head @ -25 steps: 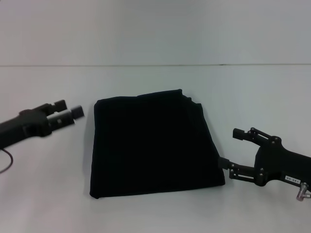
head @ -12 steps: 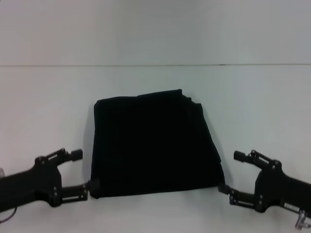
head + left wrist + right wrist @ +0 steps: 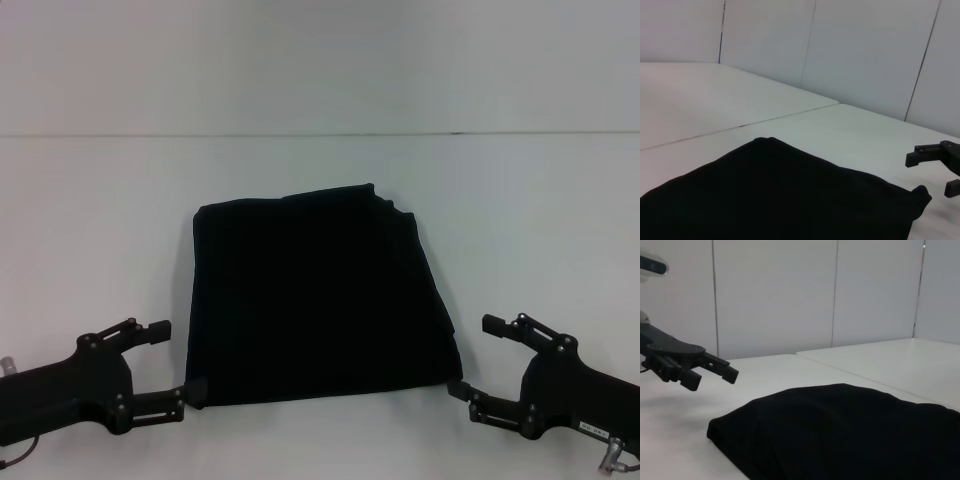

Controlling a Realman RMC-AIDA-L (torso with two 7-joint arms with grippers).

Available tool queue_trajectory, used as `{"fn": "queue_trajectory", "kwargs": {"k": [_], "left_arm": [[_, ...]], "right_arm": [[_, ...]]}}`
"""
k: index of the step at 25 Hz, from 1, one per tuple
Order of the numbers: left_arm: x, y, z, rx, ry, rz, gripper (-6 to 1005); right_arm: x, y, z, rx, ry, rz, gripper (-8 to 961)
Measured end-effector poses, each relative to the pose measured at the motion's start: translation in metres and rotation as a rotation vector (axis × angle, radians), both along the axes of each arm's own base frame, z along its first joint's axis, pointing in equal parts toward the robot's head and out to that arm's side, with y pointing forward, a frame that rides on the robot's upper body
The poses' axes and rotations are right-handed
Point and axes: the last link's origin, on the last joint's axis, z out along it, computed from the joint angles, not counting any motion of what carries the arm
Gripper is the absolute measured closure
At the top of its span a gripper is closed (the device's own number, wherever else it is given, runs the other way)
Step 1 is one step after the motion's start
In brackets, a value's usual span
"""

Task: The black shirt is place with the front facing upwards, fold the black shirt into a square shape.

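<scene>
The black shirt [image 3: 315, 295] lies folded into a roughly square pad at the middle of the white table [image 3: 520, 210], its plain dark face upward; we see no lettering on the exposed surface. The far edge shows a slight ridge of layered cloth near the far right corner, and the near edge lies straight across the table.

We find the left gripper [image 3: 170, 362] low at the near left corner of the shirt. Its jaws stand apart — one finger [image 3: 152, 330] out in the air beside the left edge of the cloth, the other also raised above the table with its tip over the corner. That lower tip does not touch the cloth.

The right gripper [image 3: 478, 356] sits in the mirror position at the near right corner. Its jaws are likewise spread wide, the upper finger [image 3: 505, 325] clear of the shirt and the lower tip just beside the corner. Neither gripper holds any cloth.

In the left wrist view the shirt [image 3: 780, 197] fills the foreground as a low dark mound, and the right gripper [image 3: 940, 170] appears beyond its corner with fingers parted. In the right wrist view the shirt [image 3: 840, 432] again lies flat on the table, with the left gripper [image 3: 710, 372] just beyond its far corner — raised slightly above the tabletop.
</scene>
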Motion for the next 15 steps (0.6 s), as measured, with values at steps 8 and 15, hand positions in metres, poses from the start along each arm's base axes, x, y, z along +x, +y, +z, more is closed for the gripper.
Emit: {"fn": "queue_trajectory", "kwargs": {"k": [8, 15], "left_arm": [[-0.0001, 0.0003, -0.0002, 0.001, -0.001, 0.001, 52], [0.0004, 0.0011, -0.0007, 0.002, 0.001, 0.000, 52]], "right_arm": [[-0.0024, 0.0042, 0.0020, 0.009, 0.008, 0.003, 25], [-0.0032, 0.0056, 0.0023, 0.012, 0.011, 0.002, 25]]}}
